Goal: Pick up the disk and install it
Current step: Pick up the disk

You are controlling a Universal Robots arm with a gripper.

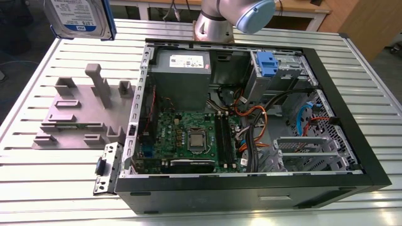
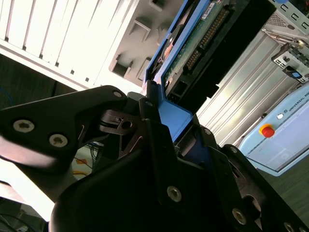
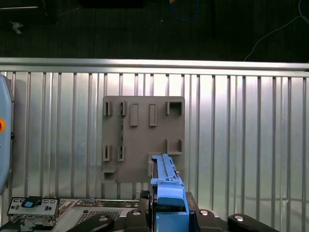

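The disk point(image 1: 78, 19), a silver drive with a white-and-blue label in a blue carrier, hangs in the air at the exterior view's upper left, above the table's far left corner. In both wrist views my gripper point(image 2: 176, 118) is shut on the disk's blue carrier point(image 2: 179, 116). The disk's green circuit board side point(image 2: 195, 48) sticks out beyond the fingers. In the first wrist view the disk point(image 3: 166, 181) shows edge-on between the black fingers of the gripper point(image 3: 169, 212), over the grey holder plate point(image 3: 143, 140).
An open black computer case point(image 1: 251, 188) lies on the slatted metal table point(image 1: 63, 179), with a grey power supply point(image 1: 182, 70), motherboard point(image 1: 188, 136) and a drive bay holding a blue latch piece point(image 1: 267, 63). The grey holder plate point(image 1: 78, 117) stands left of the case. The arm's base point(image 1: 213, 26) is behind the case.
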